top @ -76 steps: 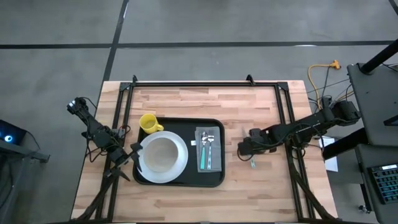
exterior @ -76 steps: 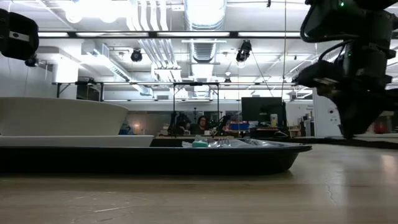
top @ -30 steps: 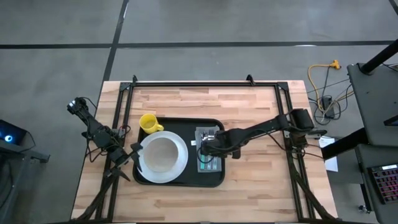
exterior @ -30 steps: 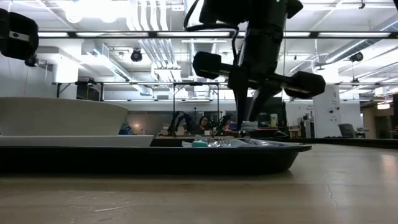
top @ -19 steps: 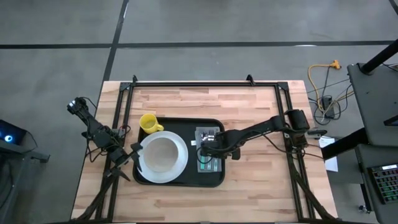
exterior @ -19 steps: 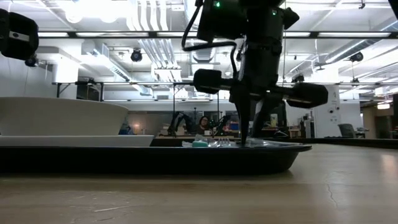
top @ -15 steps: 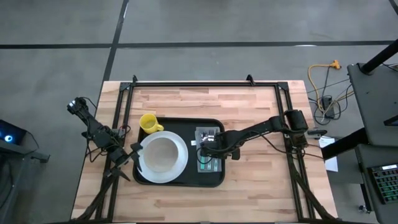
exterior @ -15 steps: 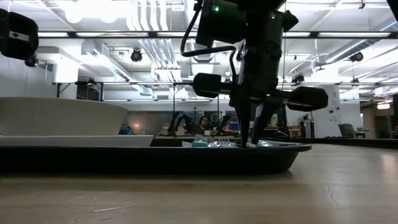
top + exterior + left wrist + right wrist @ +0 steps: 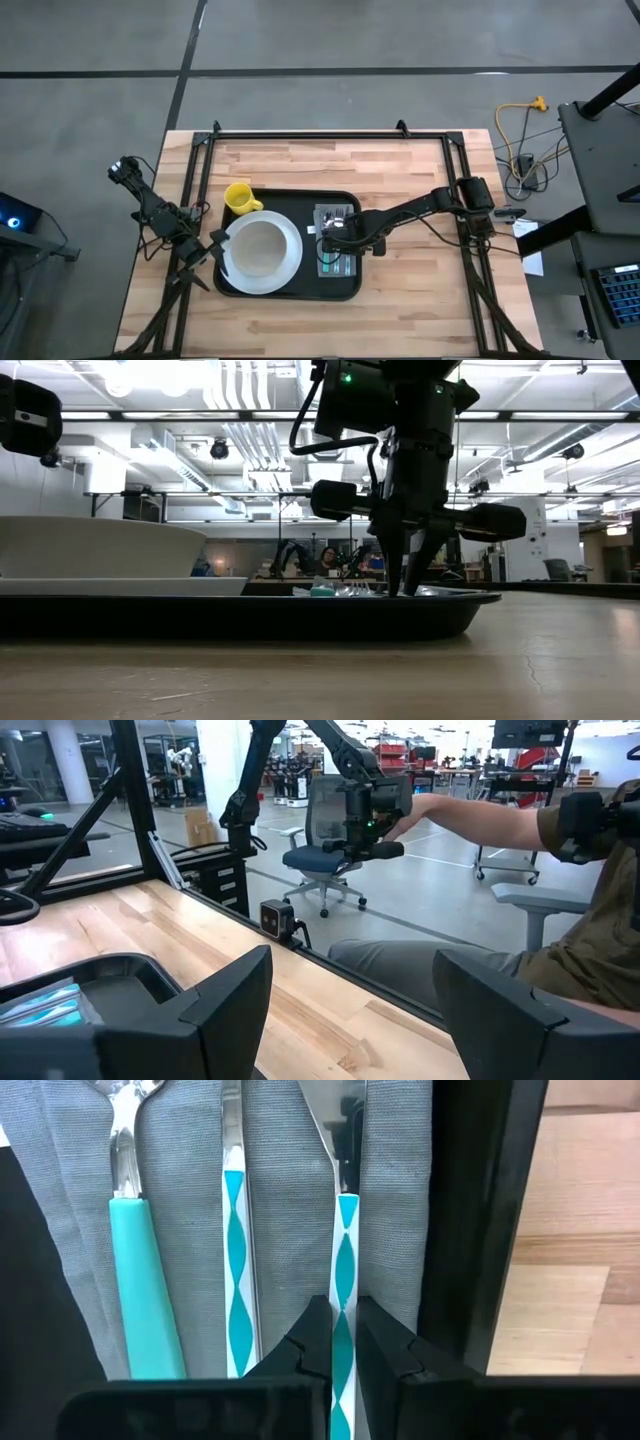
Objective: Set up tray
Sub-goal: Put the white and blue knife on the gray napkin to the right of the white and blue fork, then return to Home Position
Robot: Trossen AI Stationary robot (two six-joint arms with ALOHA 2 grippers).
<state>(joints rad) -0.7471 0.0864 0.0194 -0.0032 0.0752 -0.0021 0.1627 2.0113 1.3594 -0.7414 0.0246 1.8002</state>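
Observation:
The black tray (image 9: 352, 288) lies mid-table with a white plate (image 9: 262, 248), a yellow mug (image 9: 238, 197) and a grey napkin (image 9: 290, 1200) on it. Two teal-handled utensils (image 9: 135, 1280) (image 9: 237, 1270) lie on the napkin. My right gripper (image 9: 343, 1335) stands over the napkin's right part, pointing down (image 9: 400, 592), shut on a knife (image 9: 340, 1200) with a teal-and-white handle. My left gripper (image 9: 365, 1020) waits open and level at the tray's left edge (image 9: 218, 250), with nothing between its fingers. My right gripper pinches the knife's patterned handle (image 9: 343, 1280) between its two fingertips (image 9: 315, 1342), coming from above and pointing down. The knife lies level along the napkin's right strip, blade away from the fingers. I cannot tell whether it rests on the cloth or hangs just above it.
Bare wooden tabletop (image 9: 420, 290) lies to the right of the tray and along the far side. A black frame (image 9: 330, 135) runs around the table's far and side edges. In the left wrist view, a seated person's arm (image 9: 470, 815) shows beyond the table.
My right gripper, still shut on the knife, has moved sideways to the napkin on the tray and then kept still. The knife has come across with it to the napkin.

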